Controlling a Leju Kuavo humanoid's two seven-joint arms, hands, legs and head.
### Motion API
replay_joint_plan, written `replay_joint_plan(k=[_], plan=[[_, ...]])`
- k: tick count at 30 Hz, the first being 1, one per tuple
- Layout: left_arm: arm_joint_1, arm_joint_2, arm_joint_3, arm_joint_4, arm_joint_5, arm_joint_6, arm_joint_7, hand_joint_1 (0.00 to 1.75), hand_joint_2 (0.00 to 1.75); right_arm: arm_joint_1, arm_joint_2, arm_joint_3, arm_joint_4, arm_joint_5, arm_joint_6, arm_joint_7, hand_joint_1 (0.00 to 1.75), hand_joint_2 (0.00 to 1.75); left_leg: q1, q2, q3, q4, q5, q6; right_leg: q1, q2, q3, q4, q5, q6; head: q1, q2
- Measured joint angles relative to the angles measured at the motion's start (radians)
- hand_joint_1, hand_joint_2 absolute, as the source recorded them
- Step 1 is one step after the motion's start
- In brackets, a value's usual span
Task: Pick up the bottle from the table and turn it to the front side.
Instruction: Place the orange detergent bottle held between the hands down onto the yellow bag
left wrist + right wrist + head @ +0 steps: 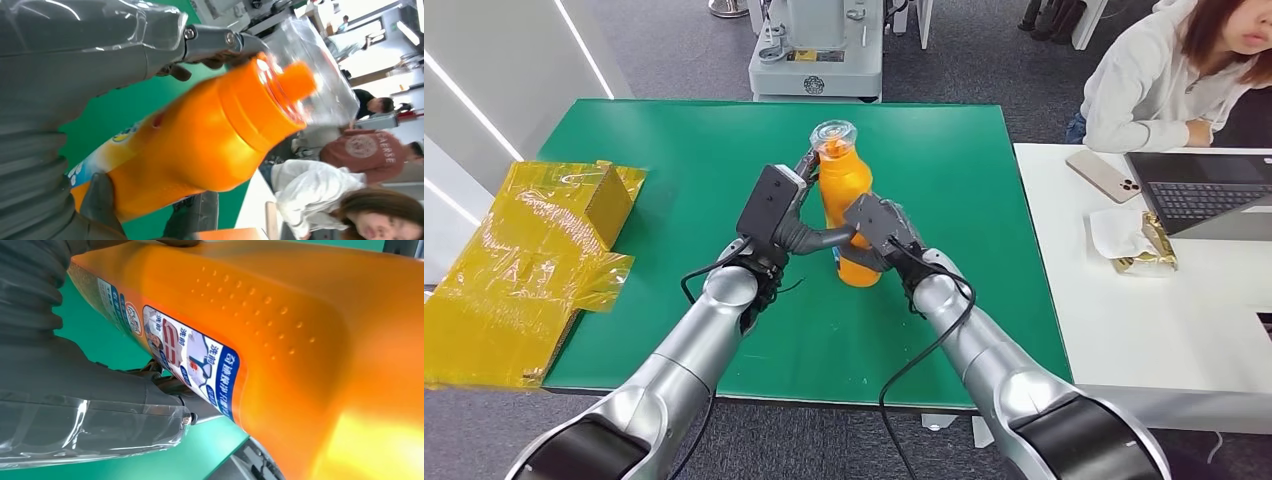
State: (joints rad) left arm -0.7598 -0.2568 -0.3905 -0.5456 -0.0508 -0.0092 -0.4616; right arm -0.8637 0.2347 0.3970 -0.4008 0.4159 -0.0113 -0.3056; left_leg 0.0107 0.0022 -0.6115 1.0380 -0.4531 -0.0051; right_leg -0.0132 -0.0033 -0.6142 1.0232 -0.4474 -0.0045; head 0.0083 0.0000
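Only the right robot hand was wrapped around the orange bottle (849, 205) near the middle of the green table (674, 150). Left hand (786, 205) was open beside the bottle on the left side, up near its shoulder, with fingers reaching toward the neck. Right hand (879, 235) gripped it lower down, from the right side, around its middle. The bottle stood almost straight up. I could not tell whether its bottom touched the table or sat just above it.

On top of the bottle sat a clear cap (833, 134), and you could see the orange spout through it in the left wrist view. In that view the bottle (200, 140) lay right against the grey thumb (95, 50) of the left hand. In the right wrist view the bottle (310, 340) was very close, with small bumps on its side and a blue and white label (195, 360) with pictures and writing.

A cardboard box covered in shiny yellow tape (524, 260) lay over the left edge of the table. Next to the green table, on the right, stood a white table (1144, 330). It held a laptop (1204, 190), a phone (1109, 175) and a snack in gold wrapping (1146, 245). A person in a pale top (1164, 80) sat at the far side of it, leaning on folded arms.
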Motion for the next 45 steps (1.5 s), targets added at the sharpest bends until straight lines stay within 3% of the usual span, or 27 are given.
replay_joint_plan(k=[18,27,28,32,35,42,43,45], plan=[[0.0,0.012,0.028,0.032,0.023,-0.115,0.066,0.0,1.75,0.001,0.011,0.071,0.029,0.056,-0.039,0.012,1.75,1.75,0.0,0.0,0.0,0.0,0.0,0.0,0.0,0.0,0.0,0.0,0.0,0.0,0.0,0.0],[0.015,0.004,0.085,0.051,0.167,-0.264,0.114,0.0,1.75,0.014,0.014,0.071,0.029,0.045,-0.055,-0.011,1.75,1.75,0.0,0.001,0.0,0.0,0.0,0.0,0.0,0.001,-0.001,0.0,0.0,0.0,0.0,0.0],[0.016,0.003,0.093,0.054,0.192,-0.284,0.123,0.03,1.75,0.015,0.015,0.071,0.029,0.043,-0.057,-0.014,1.75,1.75,0.0,0.001,0.0,0.0,0.0,0.0,0.0,0.002,-0.001,0.0,0.0,0.0,0.0,0.0],[0.019,-0.004,0.112,0.063,0.246,-0.312,0.136,0.7,1.75,0.023,0.015,0.069,0.029,0.041,-0.068,-0.021,1.75,1.75,0.0,0.001,0.0,0.0,0.0,0.0,0.0,0.002,-0.001,0.0,0.0,0.0,0.0,0.0],[0.019,-0.013,0.118,0.063,0.254,-0.304,0.136,0.82,1.75,0.029,0.015,0.067,0.029,0.038,-0.073,-0.022,1.75,1.75,0.0,0.002,0.0,0.0,0.0,0.0,0.0,0.002,-0.001,0.0,0.0,0.0,0.0,0.0],[0.019,-0.028,0.123,0.064,0.256,-0.264,0.135,0.8,1.75,0.041,0.015,0.06,0.027,0.027,-0.082,-0.022,1.75,1.75,0.0,0.002,0.0,0.001,0.0,0.0,0.0,0.003,-0.001,0.0,0.0,0.0,0.0,0.0],[0.019,-0.029,0.123,0.064,0.256,-0.262,0.135,0.74,1.75,0.042,0.015,0.059,0.026,0.027,-0.083,-0.022,1.75,1.75,0.0,0.002,0.0,0.001,0.0,0.0,0.0,0.003,-0.002,0.0,0.0,0.0,0.0,0.0],[0.019,-0.03,0.123,0.064,0.256,-0.259,0.135,0.37,1.75,0.044,0.015,0.058,0.025,0.027,-0.084,-0.022,1.75,1.75,0.0,0.002,0.0,0.001,0.0,0.0,0.0,0.003,-0.002,0.0,0.0,0.0,0.0,0.0]])
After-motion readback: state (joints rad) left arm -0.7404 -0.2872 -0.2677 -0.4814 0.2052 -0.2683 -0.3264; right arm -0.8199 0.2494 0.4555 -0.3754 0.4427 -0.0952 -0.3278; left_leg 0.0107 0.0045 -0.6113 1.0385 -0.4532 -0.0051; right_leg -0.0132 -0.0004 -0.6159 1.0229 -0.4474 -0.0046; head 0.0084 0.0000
